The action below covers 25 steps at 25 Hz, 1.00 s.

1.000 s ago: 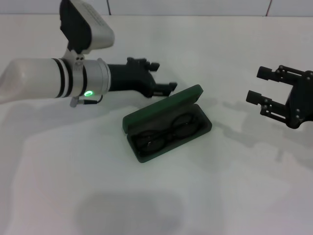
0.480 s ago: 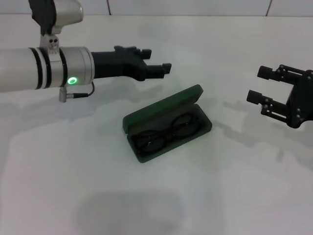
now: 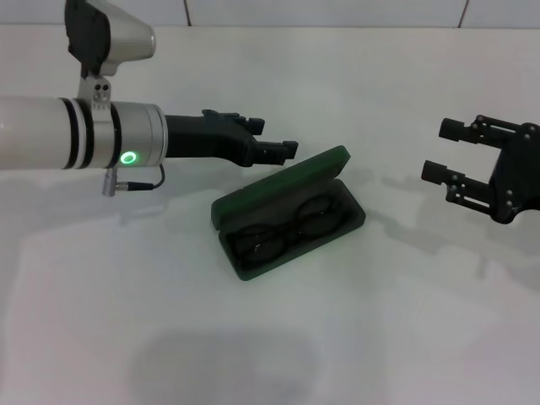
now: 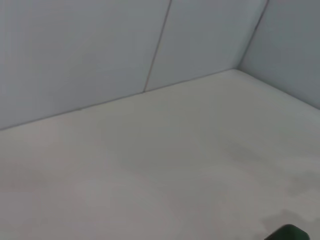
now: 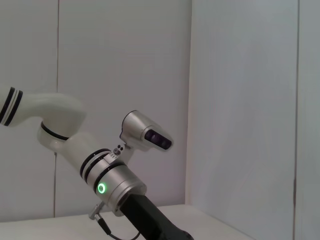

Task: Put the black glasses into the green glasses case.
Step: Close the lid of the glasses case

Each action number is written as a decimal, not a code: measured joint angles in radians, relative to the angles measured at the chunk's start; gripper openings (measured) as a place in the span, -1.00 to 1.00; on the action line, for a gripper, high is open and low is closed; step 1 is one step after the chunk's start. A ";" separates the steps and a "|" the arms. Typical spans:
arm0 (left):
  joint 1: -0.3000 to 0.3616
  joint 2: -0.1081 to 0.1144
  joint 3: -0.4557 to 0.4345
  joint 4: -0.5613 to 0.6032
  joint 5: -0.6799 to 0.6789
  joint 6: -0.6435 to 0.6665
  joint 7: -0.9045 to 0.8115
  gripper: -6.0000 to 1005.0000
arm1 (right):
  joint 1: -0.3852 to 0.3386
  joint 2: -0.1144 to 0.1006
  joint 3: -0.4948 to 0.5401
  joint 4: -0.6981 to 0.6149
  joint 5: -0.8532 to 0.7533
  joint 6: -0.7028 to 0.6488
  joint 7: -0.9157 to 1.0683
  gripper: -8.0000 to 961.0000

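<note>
Black glasses (image 3: 287,229) in open green glasses case (image 3: 278,190), frames indistinct; both grippers spread: left (image 3: 277,140), right (image 3: 442,150)

This looks like a robot test booth or lab, not a home or shop. A plain white table (image 3: 354,337) fills the head view edge to edge, and pale panelled walls (image 5: 125,60) with thin vertical seams rise straight from its far edge, meeting at a corner in the upper right of the left wrist view. A white robot arm (image 5: 85,155) with a green status light stands against those bare panels in the right wrist view
</note>
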 joint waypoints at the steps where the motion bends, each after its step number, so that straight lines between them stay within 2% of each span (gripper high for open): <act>1: 0.001 0.000 0.000 0.000 0.000 0.007 0.000 0.57 | 0.000 0.000 0.000 0.000 0.000 0.000 0.000 0.23; 13: 0.003 -0.002 -0.001 0.001 0.002 0.077 0.007 0.57 | 0.000 0.001 0.002 0.002 -0.021 0.019 0.000 0.24; 20: 0.006 -0.029 0.013 0.028 0.086 0.082 0.033 0.57 | 0.001 0.006 0.003 0.001 -0.023 0.043 0.000 0.25; 25: 0.005 -0.030 0.038 0.029 0.091 0.078 0.045 0.57 | 0.004 0.006 0.003 0.000 -0.023 0.053 0.000 0.25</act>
